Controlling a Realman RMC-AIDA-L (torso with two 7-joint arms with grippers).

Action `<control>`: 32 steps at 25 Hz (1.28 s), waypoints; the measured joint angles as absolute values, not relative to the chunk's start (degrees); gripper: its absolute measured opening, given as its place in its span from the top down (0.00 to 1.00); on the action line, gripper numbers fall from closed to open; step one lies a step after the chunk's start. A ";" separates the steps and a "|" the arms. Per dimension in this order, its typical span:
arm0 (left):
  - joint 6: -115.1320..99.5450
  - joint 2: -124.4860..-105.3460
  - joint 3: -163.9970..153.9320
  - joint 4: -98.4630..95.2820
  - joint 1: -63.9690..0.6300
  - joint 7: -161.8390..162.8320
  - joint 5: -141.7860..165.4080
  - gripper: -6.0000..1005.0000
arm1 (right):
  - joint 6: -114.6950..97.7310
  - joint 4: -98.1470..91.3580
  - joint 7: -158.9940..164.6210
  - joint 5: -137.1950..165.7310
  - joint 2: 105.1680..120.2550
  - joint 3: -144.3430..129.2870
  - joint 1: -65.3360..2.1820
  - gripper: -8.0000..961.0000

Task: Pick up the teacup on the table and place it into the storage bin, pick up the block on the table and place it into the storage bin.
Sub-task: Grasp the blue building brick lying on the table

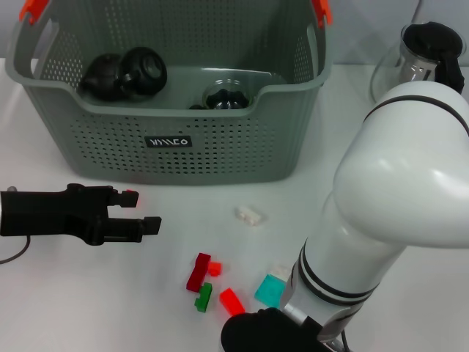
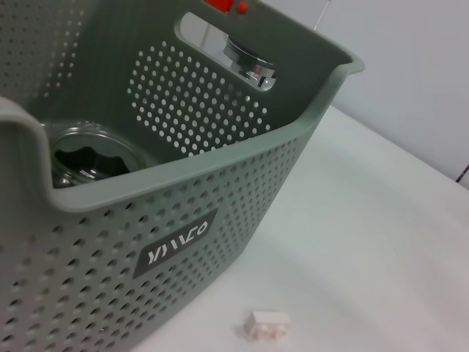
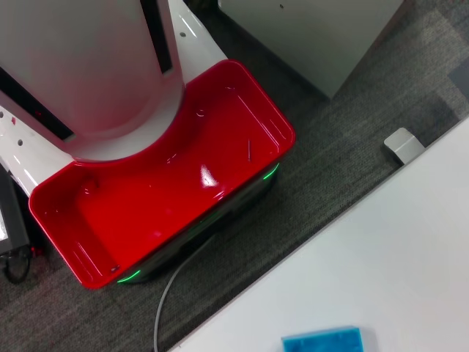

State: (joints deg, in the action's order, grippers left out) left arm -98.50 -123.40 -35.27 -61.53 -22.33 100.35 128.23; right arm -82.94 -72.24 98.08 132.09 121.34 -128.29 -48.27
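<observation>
Our left pincer (image 1: 150, 224) hovers low over the tabletop (image 1: 73, 293), its fingers parted and nothing between them, pointing toward the small white block (image 1: 249, 215) that lies a little beyond its tips. We judge the open jaws and the low, level approach suit a sideways grasp of that block, which sits just in front of the storage bin (image 1: 220, 158); the left wrist view shows the same white block (image 2: 267, 325) lying free beside the bin wall (image 2: 220, 220).

Farther out toward us, loose blocks lie scattered: a dark red one (image 1: 198, 271), a small orange one (image 1: 215, 268), a green one (image 1: 204, 296), a bright red one (image 1: 231, 301) and a teal one (image 1: 270, 290).

Inside the bin rest a glass teacup (image 1: 229, 97) and dark round pieces (image 1: 124, 73), so the cup part of the task looks done.

Our right arm (image 1: 396, 191) bends down at the near edge; its pincer cannot be made out, so we cannot tell its state. A glass teapot (image 1: 425, 62) stands to the right of the bin.
</observation>
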 joint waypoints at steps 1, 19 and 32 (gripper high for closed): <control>-98.47 -123.40 -35.25 -61.53 -22.33 100.34 128.23 0.22 | -82.91 -72.24 98.10 132.10 121.35 -128.29 -48.26 0.07; -98.52 -123.40 -34.81 -61.40 -22.32 99.84 128.15 0.22 | -82.88 -72.16 98.47 132.19 121.38 -128.46 -48.16 0.27; -98.43 -123.30 -34.80 -60.90 -22.41 99.84 128.14 0.22 | -82.89 -71.72 99.54 133.24 121.55 -128.68 -48.16 0.54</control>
